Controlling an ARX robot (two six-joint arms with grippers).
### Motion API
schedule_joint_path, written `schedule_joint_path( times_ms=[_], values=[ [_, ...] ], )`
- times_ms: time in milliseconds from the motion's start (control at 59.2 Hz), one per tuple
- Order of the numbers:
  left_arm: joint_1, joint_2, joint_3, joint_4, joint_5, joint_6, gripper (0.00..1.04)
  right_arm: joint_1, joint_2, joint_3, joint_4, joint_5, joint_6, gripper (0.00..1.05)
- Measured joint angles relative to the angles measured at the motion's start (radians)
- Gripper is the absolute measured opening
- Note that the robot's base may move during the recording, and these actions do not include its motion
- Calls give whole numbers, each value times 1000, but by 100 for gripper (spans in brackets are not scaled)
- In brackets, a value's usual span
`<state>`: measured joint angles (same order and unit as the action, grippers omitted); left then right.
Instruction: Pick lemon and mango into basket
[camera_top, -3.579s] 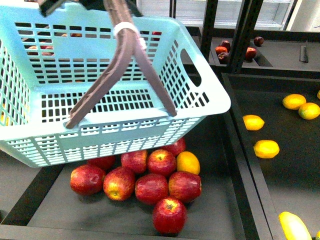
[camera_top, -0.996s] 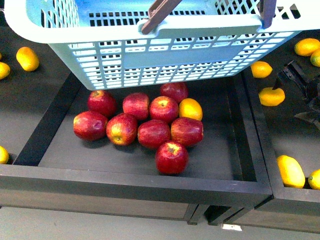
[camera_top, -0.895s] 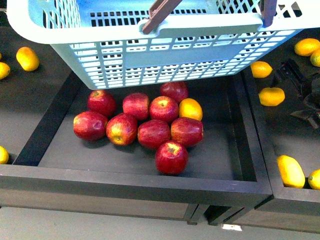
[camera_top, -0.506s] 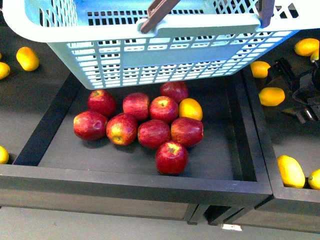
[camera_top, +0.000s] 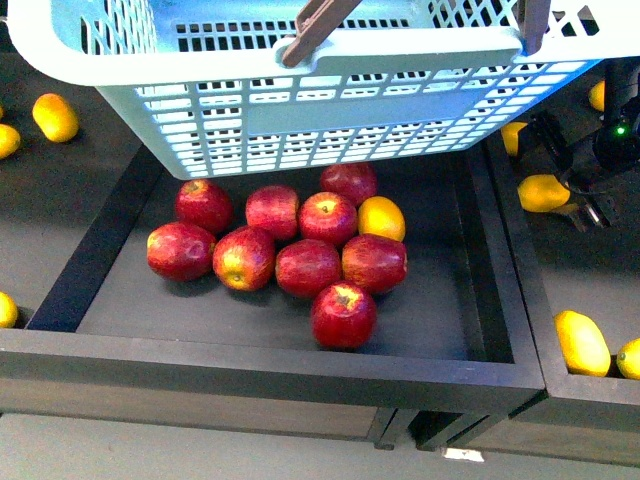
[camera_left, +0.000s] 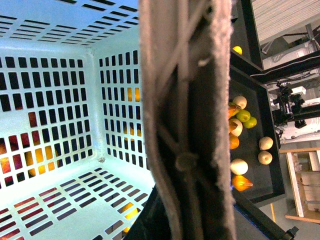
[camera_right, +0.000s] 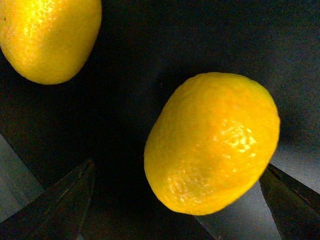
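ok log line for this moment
basket: aloft by handle | right gripper: open astride lemon | lemon: not yet lifted

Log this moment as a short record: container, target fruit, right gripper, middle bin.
container: light turquoise slotted plastic basket, hanging in the air
target fruit: yellow oval lemon, lying on a dark surface
right gripper: open, black fingers flanking the lemon
middle bin: nine red apples clustered, one smooth yellow-orange fruit, perhaps the mango, among them
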<state>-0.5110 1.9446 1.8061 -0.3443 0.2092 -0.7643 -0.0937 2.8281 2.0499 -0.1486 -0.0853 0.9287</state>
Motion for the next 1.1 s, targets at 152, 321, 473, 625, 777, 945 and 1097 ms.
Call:
schedule_joint_path(
  times_ms=[152, 321, 473, 625, 777, 945, 1097],
  values=[
    [0, 0, 0, 0, 0, 0, 5, 0, 51, 78, -37, 16, 8, 96],
    [0, 0, 0, 0, 0, 0, 5, -4, 80, 127, -56, 42, 23, 86],
    [0, 0, 0, 0, 0, 0, 5, -9, 89, 129, -64, 64, 25, 65],
    [0, 0, 0, 0, 0, 0, 5, -18, 80, 94, -38, 65, 24, 54],
    [0, 0, 0, 0, 0, 0, 5, -28, 33, -1, 12, 71, 2, 53],
    [0, 0, 0, 0, 0, 0, 5, -53, -65, -183, 102, 80, -88, 53],
    [0, 0, 0, 0, 0, 0, 5, -89, -222, -395, 212, 69, -215, 53]
  ],
)
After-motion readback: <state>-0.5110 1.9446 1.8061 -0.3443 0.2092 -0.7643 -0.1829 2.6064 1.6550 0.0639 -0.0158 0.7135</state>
